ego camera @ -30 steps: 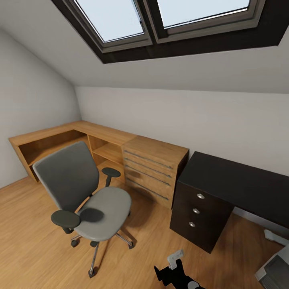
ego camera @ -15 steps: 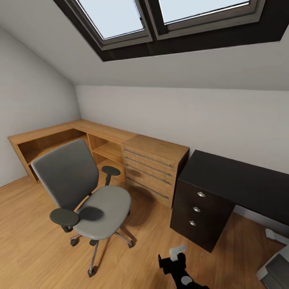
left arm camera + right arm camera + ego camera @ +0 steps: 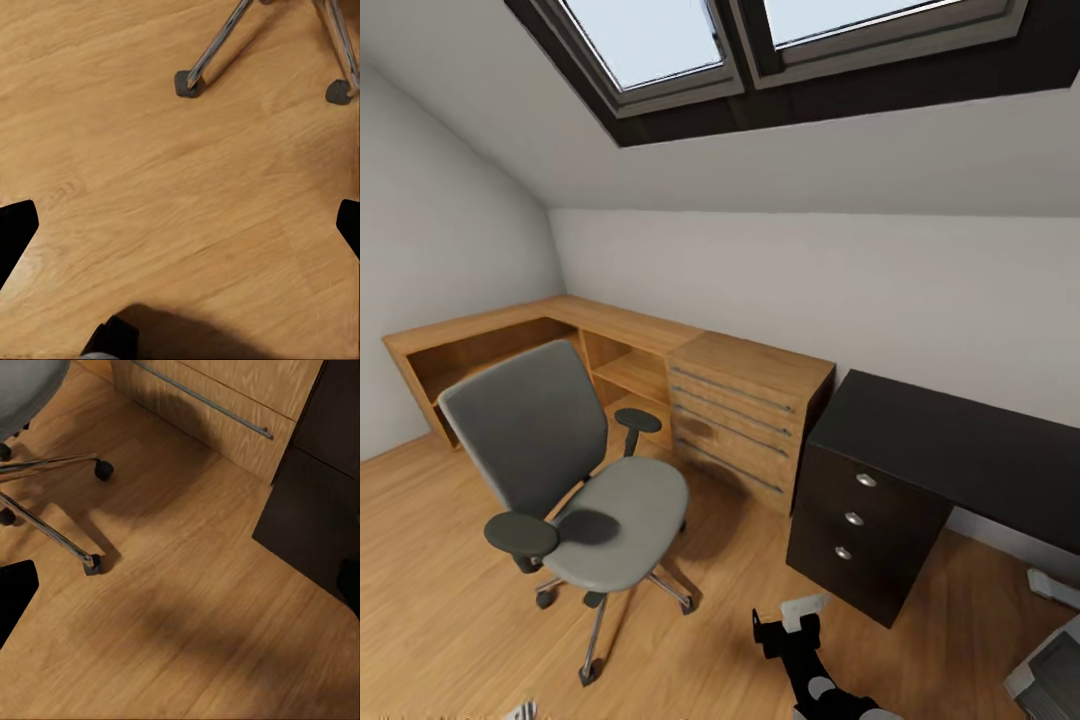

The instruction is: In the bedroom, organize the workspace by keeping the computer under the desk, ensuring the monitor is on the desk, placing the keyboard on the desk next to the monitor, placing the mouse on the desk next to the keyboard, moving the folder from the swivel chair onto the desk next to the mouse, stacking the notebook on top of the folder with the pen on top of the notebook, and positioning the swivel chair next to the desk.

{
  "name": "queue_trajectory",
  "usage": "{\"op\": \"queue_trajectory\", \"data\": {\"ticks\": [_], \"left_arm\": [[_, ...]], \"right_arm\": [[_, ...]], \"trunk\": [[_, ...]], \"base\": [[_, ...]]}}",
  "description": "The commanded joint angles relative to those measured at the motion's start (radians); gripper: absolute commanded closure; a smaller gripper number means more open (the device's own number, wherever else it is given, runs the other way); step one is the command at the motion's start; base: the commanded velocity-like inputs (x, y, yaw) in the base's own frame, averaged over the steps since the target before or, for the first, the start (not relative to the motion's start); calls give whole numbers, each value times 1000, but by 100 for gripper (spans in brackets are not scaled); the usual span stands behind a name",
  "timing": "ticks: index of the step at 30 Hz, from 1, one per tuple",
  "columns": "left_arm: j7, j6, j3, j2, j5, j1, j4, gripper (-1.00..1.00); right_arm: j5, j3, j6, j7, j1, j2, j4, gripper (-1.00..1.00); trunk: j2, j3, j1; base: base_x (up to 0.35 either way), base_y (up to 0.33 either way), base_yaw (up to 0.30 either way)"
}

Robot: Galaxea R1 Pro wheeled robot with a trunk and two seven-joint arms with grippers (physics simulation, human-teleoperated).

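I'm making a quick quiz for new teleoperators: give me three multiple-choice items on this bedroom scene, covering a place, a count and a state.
1. Where does the swivel chair stand?
A. On the open wooden floor, in front of the wooden shelving
B. Tucked under the black desk
C. On top of the drawer chest

2. How many round knobs show on the black drawer unit?
A. One
B. Three
C. Five

3. What lies on the chair's seat?
A. A blue folder
B. A keyboard
C. Nothing

Answers: 1 A, the chair sits on bare floor before the wooden shelving. 2 B, three silvery knobs run down its front. 3 C, the grey seat is bare.
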Motion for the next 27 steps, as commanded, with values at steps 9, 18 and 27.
{"op": "queue_trajectory", "data": {"ticks": [9, 18, 27], "left_arm": [[-6, -8, 4, 1, 31, -1, 26, -100], [-7, -9, 4, 2, 31, -1, 67, -100], [-8, -10, 2, 1, 30, -1, 72, -100]], "right_arm": [[12, -78, -25, -33, -1, 0, 10, -100], [12, -95, -28, -33, -1, 0, 10, -100], [12, -95, -28, -32, -1, 0, 10, -100]], "trunk": [[-64, -35, 35], [-127, -68, 69], [-190, -101, 104]], "base": [[0, 0, 238], [14, 218, 171], [79, 292, 103]]}}
